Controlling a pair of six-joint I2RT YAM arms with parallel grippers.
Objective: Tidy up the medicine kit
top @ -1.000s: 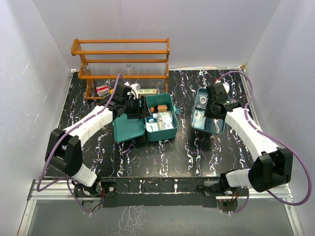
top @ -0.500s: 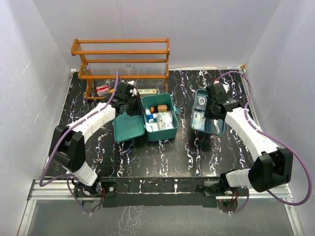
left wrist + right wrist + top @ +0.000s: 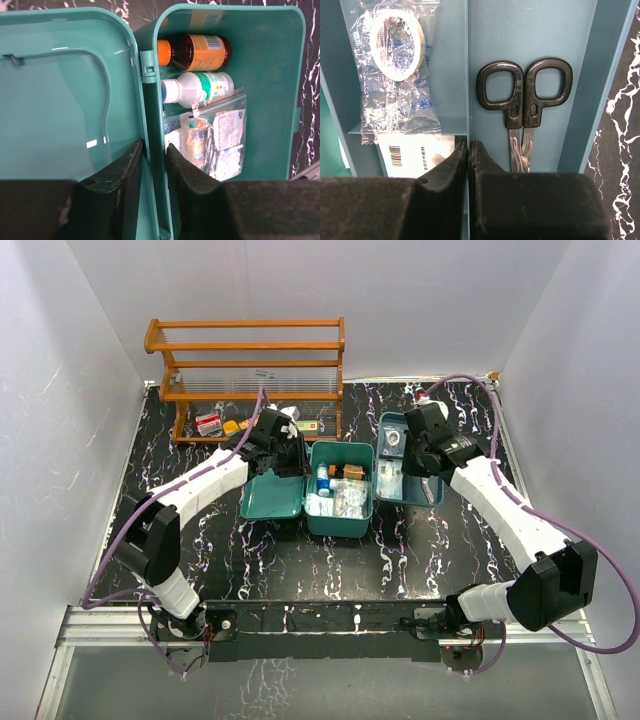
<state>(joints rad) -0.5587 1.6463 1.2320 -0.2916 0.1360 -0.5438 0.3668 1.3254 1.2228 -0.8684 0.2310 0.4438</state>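
The teal medicine kit [image 3: 340,495] lies open at the table's middle, its lid [image 3: 272,497] folded out to the left. My left gripper [image 3: 293,462] [image 3: 154,145] is shut on the box's hinge-side wall, one finger in the lid, one in the box. Inside lie a brown bottle [image 3: 200,51], a white bottle [image 3: 200,87] and a zip bag of sachets [image 3: 220,140]. The darker insert tray [image 3: 392,480] sits just right of the box. My right gripper [image 3: 418,452] [image 3: 468,144] is shut on its thin divider [image 3: 468,75], between bagged tape [image 3: 395,45] and black scissors [image 3: 524,105].
An orange wooden shelf rack [image 3: 250,360] stands at the back left, with small packets [image 3: 210,423] and a flat box [image 3: 305,425] beneath it. White walls close in the table on three sides. A white packet [image 3: 415,155] lies in the tray's near compartment.
My left gripper has shut on the box's wall, and the box with its lid has shifted right. My right arm has brought the insert tray leftward, close beside the box.
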